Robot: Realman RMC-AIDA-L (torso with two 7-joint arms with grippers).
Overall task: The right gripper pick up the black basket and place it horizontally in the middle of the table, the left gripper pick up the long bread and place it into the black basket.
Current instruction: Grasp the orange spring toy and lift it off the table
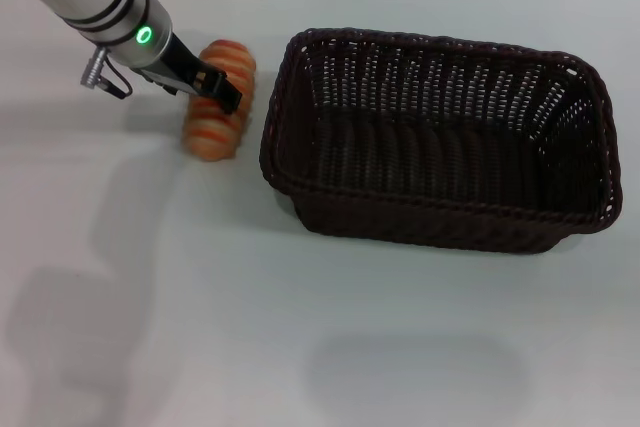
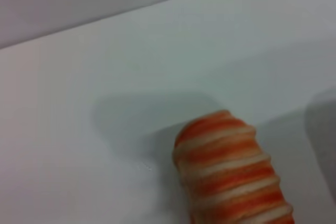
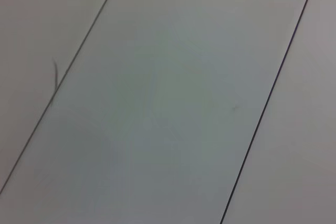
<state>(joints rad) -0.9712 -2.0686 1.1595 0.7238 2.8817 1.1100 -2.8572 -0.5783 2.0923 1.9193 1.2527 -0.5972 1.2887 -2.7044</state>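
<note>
Two task things share your table [image 1: 200,327], a plain white top that fills most of the head view. Largest on it is the black basket [image 1: 440,137], dark woven wicker with a braided rim and openwork sides; you see it lying lengthwise across the middle-right, mouth up, nothing inside. Just beside its left end, apart from the rim, lies the long bread [image 1: 212,132], orange with cream cross stripes, flat on the table. Your left gripper [image 1: 208,83] reaches in from the upper left, green ring light glowing, its black fingers [image 1: 222,94] down over the loaf's middle; you cannot tell whether they pinch it. From the left wrist you see only the loaf's rounded end [image 2: 226,174]. Your right gripper is out of sight. No brand, label or writing reads anywhere.
</note>
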